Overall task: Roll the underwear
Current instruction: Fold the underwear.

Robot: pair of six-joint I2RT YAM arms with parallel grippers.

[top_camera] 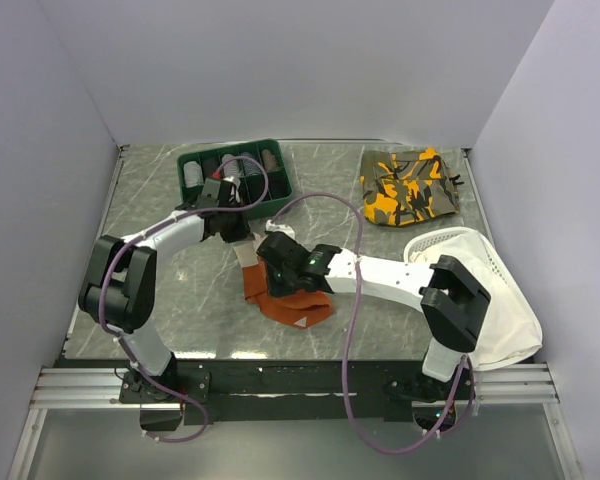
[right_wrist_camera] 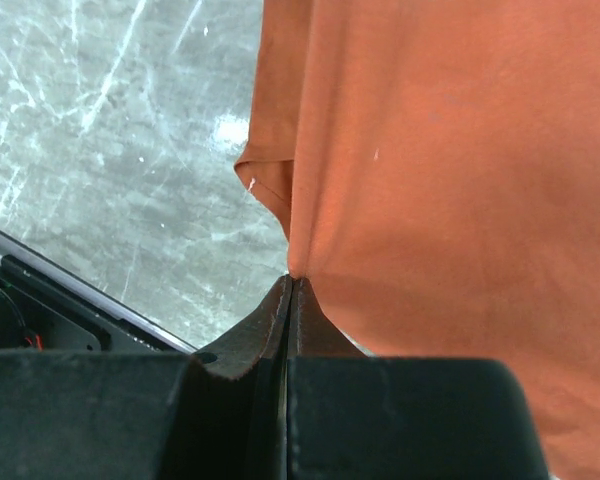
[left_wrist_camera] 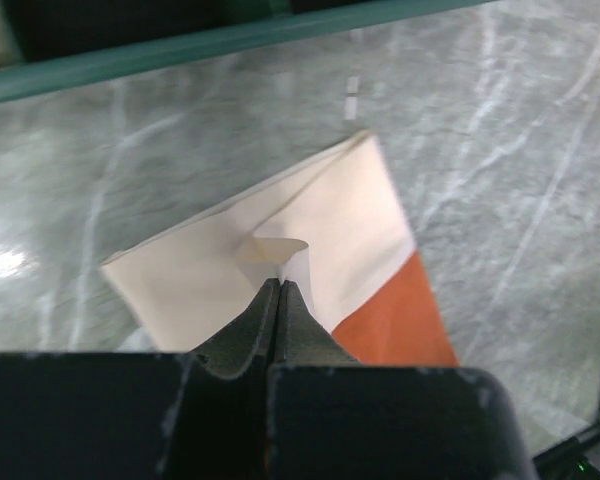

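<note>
The overhead view is showing the whole layout: the underwear (top_camera: 288,302) is lying on the grey marbled surface (top_camera: 180,290) just on the near side of the green bin (top_camera: 185,165), with both arms reaching in over it. From there the garment's long axis is running on a diagonal, its cream waistband panel (top_camera: 246,250) pointing toward the bin and its rust-orange body trailing away from the bin toward the near edge. Much of the middle is lying hidden under the right arm's wrist, so the overhead view is not showing either set of tips clearly. The wrist cameras are filling that gap. The left wrist view is showing the left pincer (left_wrist_camera: 280,285) pressed together on the waistband panel (left_wrist_camera: 310,225), pinching up a small curl of cream fabric, with a wedge of orange beside it and the bin's green rim (left_wrist_camera: 180,45) running across the top. The right wrist view is showing the right pincer (right_wrist_camera: 290,280) pressed together on the orange fabric (right_wrist_camera: 430,150), which is gathering into a crease at the tips; this cloth is filling most of that frame and is being cut off at its edges. Only the overhead view is taking in the camouflage garment (top_camera: 410,185) to the right of the bin and the white cloth (top_camera: 495,300) farther from the bin, partly under the right arm.
</note>
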